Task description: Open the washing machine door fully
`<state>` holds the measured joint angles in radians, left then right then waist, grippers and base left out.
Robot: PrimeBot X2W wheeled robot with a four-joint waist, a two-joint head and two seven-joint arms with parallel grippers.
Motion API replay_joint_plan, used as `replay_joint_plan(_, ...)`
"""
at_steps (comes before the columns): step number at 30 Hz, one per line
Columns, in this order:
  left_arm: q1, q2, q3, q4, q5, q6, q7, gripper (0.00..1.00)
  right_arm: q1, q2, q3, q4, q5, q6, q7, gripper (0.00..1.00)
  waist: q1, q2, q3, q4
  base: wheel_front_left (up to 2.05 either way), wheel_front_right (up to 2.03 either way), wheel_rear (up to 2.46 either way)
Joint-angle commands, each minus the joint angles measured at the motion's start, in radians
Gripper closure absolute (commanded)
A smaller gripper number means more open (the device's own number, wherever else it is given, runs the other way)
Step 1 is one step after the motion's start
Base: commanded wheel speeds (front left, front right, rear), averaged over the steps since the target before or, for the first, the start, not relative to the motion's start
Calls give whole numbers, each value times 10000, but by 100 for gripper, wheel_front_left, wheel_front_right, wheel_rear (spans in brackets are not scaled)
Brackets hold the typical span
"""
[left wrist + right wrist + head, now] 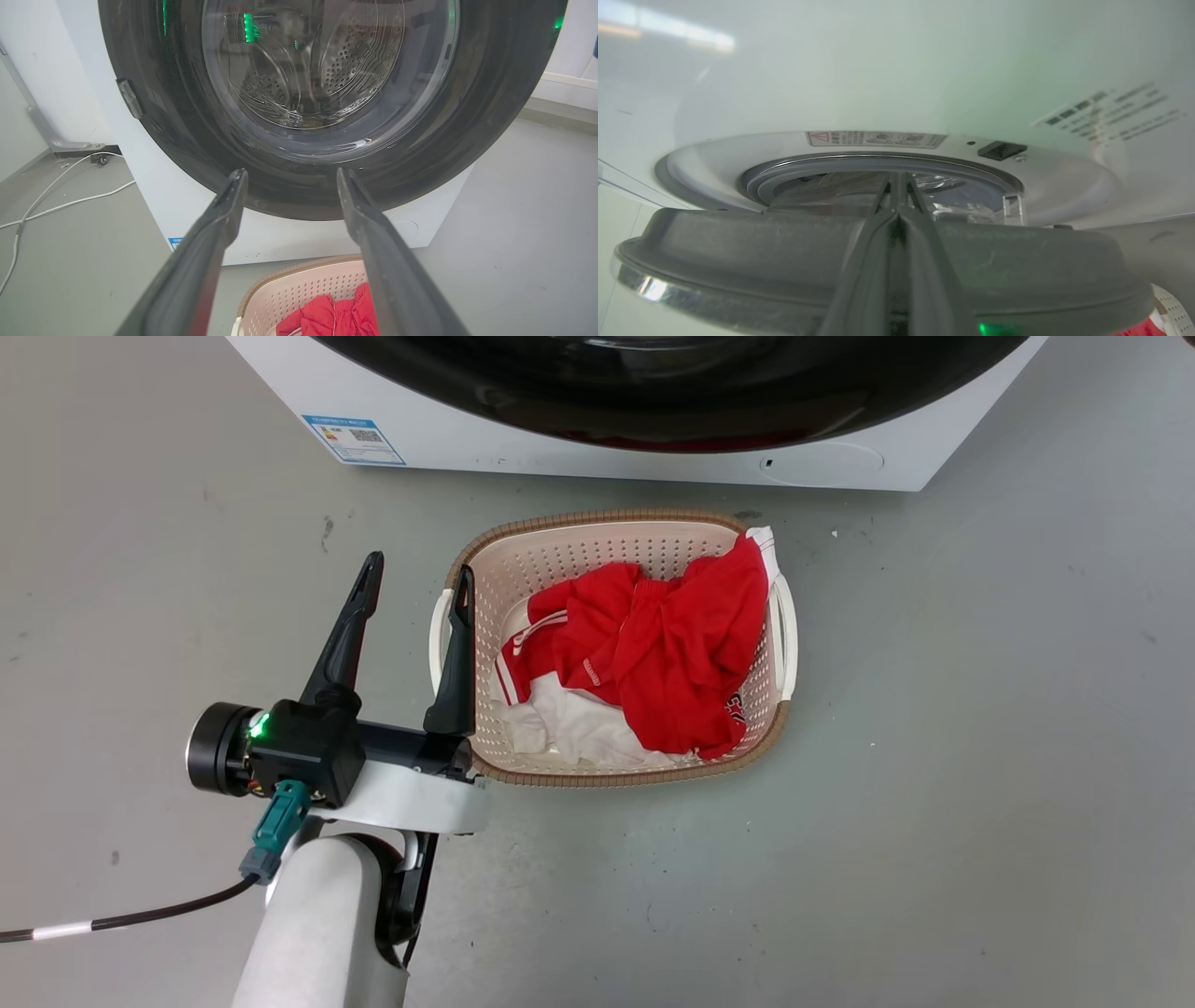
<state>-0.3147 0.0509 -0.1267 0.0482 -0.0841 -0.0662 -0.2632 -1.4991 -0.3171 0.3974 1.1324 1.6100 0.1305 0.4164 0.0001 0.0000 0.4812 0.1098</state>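
- One washing machine door (738,247), round and black. In the right wrist view it is seen from its edge and stands a little off the front of the one washing machine (878,70). There is an open gap between the two, and the clear glass window (962,193) reaches into the grey gasket (878,161).
- The right gripper (896,186) has two fingers pressed together at the tips, with nothing seen between them. They lie across the door's rim and the tips point into the gap.
- The left gripper (418,569) has two fingers spread wide and holds nothing. In the left wrist view the lower black ring of the door (163,116) is beyond the tips, apart from them.
- In the head view the door (653,411) overhangs the white front at the top edge. One blue label (355,439) and one round flap (822,462) are low on that front.
- One basket (784,644) stands on the floor (980,756) just before the machine. It holds red clothes (672,644) and a white cloth (579,719). One left finger is at its left rim.
- Two pale cables (60,205) lie on the floor at the machine's side. The floor on the right is bare.
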Motion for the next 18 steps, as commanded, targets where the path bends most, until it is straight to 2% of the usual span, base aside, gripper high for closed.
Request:
replay_joint_plan(1,-132,-10,-13,23,-35,37,-24,0,167,186,60,-132,104,4,279,100,-1,0,-33,-12,0,0,0)
replay_joint_plan(7,-27,-9,16,140,-7,44,-24,0,626,250,103,-465,306,15,1227,100,-1,0,-324,-72,0,0,0)
replay_joint_plan(18,473,-9,73,412,-23,138,-24,0,1923,97,173,-970,614,13,2318,100,-1,0,-1320,-198,0,0,0)
